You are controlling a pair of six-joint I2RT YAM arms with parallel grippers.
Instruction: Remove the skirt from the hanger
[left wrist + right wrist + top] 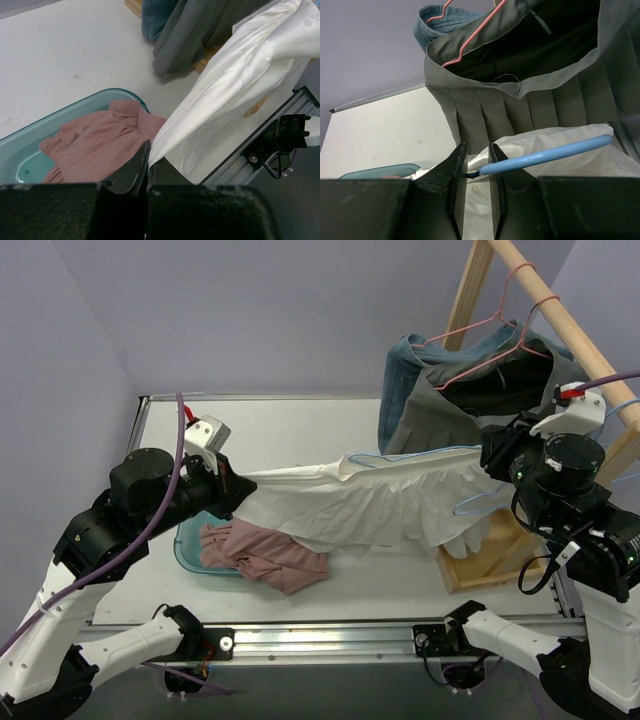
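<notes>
Pinching the white skirt (350, 502) over the teal bin (75, 107), left fingers (134, 172) should be pulling evenly; right fingers (456, 165) are clamping the hanger (545, 156).

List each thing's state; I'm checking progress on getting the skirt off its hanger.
white skirt: stretched taut, one end on the blue hanger.
left gripper: shut on white skirt.
right gripper: shut on blue hanger.
pink garment: crumpled in teal bin.
grey skirt: hanging on wooden rack.
</notes>
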